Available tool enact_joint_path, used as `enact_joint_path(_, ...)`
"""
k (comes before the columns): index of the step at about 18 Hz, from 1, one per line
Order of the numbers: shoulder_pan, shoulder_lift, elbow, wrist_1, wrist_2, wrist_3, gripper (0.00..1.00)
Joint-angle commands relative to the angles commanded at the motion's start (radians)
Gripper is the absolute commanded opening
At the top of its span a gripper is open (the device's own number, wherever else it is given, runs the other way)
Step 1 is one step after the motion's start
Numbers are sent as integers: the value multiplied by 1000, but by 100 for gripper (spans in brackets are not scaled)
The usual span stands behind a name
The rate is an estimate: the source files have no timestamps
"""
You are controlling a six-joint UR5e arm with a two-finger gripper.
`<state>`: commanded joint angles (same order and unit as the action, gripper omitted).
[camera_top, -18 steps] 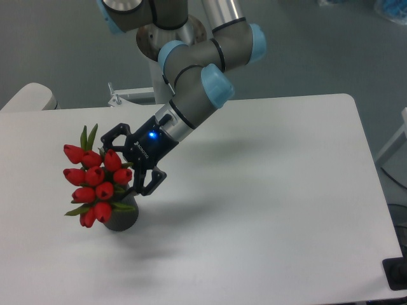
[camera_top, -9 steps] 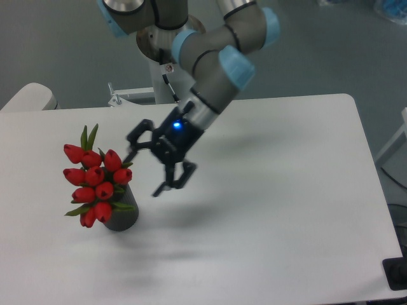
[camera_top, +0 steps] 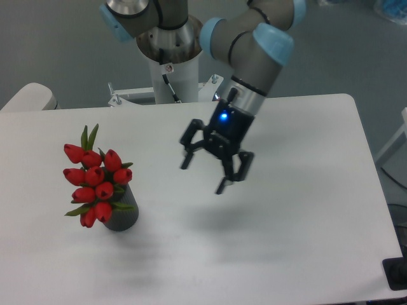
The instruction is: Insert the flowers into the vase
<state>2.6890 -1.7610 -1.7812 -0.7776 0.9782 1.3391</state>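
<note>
Flowers (camera_top: pixel 95 181) sitting in vase (camera_top: pixel 121 215) on tabletop (camera_top: pixel 286 216). Gripper (camera_top: pixel 203 175) hovering well apart, fingers (camera_top: pixel 186 159) spread wide, holding nothing.

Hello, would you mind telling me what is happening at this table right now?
The arm's claw hangs open above the middle of the white table, holding nothing. The flowers, a bunch of red tulips, already stand in the dark grey vase near the table's left side, leaning a little to the left. The claw is well clear of them, so the insertion looks done.
</note>
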Motion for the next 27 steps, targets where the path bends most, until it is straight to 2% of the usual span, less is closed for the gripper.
enact_joint_path(4, 29, -28, 100, -95, 101, 113, 100)
enact_joint_path(7, 49, -23, 184, -170, 164, 135, 100)
enact_joint_path(8, 51, -22, 221, -221, 168, 152, 100)
enact_joint_path(11, 52, -31, 345, -418, 218, 270, 100)
enact_joint_path(12, 63, -35, 371, -468, 276, 320, 100)
enact_joint_path(13, 68, -40, 384, -491, 334, 365, 100)
enact_joint_path(16, 69, -46, 399, -506, 362, 420, 100)
enact_joint_path(23, 55, -61, 427, -500, 367, 422, 100)
enact_joint_path(27, 55, -63, 422, -496, 364, 425, 100)
